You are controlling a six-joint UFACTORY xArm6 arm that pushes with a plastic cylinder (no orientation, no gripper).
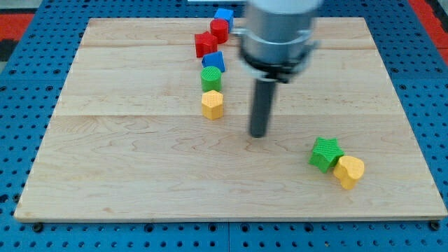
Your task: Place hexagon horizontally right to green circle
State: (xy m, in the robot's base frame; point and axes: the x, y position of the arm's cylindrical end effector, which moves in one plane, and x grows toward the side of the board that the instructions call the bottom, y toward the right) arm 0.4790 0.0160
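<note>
A yellow hexagon [212, 104] lies on the wooden board [126, 154] just below a green circle [211, 78], touching it or nearly so. My tip [259, 134] rests on the board to the right of the yellow hexagon and a little lower, with a clear gap between them. The rod rises into the blurred arm body at the view's top.
Above the green circle a blue block [214, 61], a red star-like block [205, 44], a red block [220, 29] and a blue cube [224, 15] form a line toward the top. A green star [325, 153] and a yellow heart [348, 171] touch at lower right.
</note>
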